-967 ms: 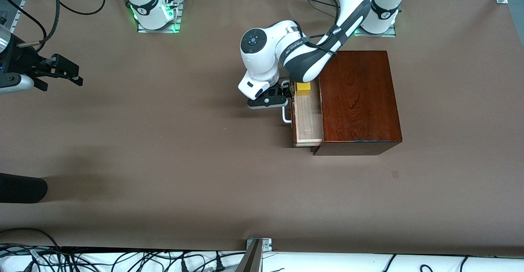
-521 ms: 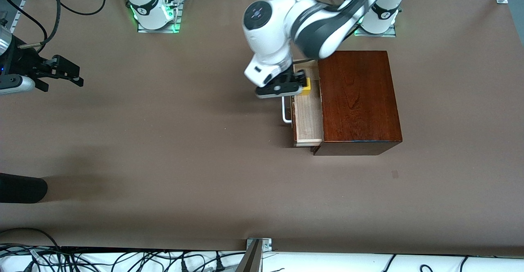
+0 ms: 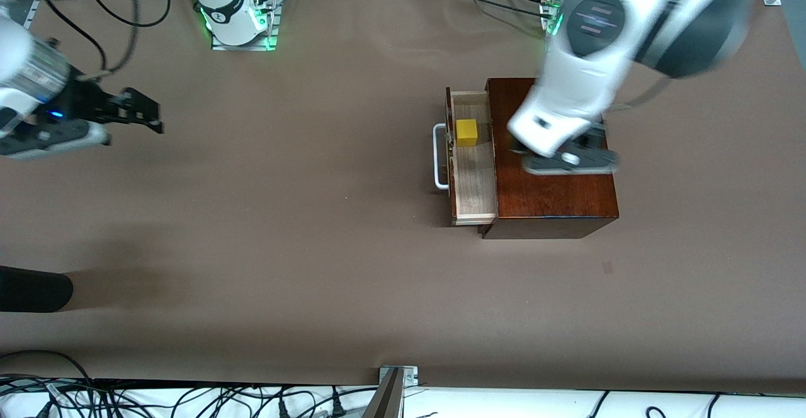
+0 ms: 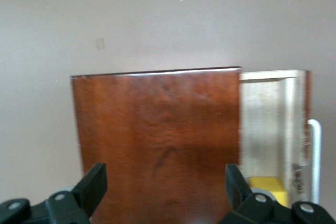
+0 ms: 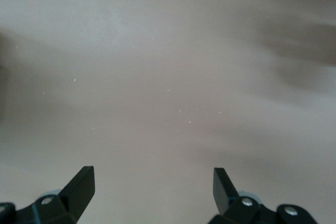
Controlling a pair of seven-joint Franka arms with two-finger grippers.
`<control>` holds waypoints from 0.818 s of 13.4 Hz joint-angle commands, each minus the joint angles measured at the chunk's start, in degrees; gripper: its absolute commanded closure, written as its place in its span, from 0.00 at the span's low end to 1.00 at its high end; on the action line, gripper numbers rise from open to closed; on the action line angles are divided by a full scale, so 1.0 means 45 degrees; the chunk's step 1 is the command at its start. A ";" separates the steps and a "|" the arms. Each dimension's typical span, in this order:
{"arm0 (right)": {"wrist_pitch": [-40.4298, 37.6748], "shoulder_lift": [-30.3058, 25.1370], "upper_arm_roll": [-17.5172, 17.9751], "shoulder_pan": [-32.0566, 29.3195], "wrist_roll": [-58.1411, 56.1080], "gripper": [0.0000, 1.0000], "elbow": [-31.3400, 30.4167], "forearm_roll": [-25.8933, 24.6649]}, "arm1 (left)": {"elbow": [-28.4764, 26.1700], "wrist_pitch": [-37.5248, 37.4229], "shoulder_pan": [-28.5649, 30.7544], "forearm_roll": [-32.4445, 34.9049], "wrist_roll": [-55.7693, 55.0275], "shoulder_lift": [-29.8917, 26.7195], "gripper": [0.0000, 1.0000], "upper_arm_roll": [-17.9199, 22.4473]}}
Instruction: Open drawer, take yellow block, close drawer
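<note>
We count two grippers, both with jaws wide and empty: the left gripper (image 4: 165, 182) hangs over the top of the one glossy mahogany-coloured wooden box (image 3: 554, 153); the right gripper (image 3: 148, 116) hangs over the brown table (image 3: 283, 229) toward the right arm's end. We see one pale-wood drawer (image 3: 473, 182) with a white loop handle (image 3: 439, 157), pulled out. One small bright yellow block (image 3: 466, 133) sits inside it.

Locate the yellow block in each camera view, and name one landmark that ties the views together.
Front view: the yellow block sits in the open drawer, at its end toward the robots' bases.
Left wrist view: a corner of the block shows in the drawer, past one of the left gripper's fingers.
Right wrist view: not in it; only bare table.
Shared landmark: the white loop handle.
</note>
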 commanded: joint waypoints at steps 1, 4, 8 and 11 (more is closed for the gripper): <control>-0.0150 0.0202 0.0118 0.0783 -0.0083 0.00 0.0181 0.0049 | -0.0270 -0.0483 0.1195 -0.0496 0.2112 -0.0677 0.00 -0.0046; -0.0191 0.0826 0.0528 0.2421 -0.1716 0.00 0.0161 0.0030 | -0.0582 -0.0445 0.1300 -0.1725 0.4321 -0.1633 0.00 0.1744; 0.1133 0.1625 0.0879 0.4961 -0.1958 0.00 0.0356 0.0049 | -0.2704 0.0644 0.0126 -0.2758 0.6234 -0.3349 0.00 0.4444; 0.2385 0.3766 0.1096 0.7107 -0.2151 0.00 0.2163 -0.0339 | -0.4387 0.1779 0.0107 -0.2879 0.6687 -0.4464 0.00 0.5127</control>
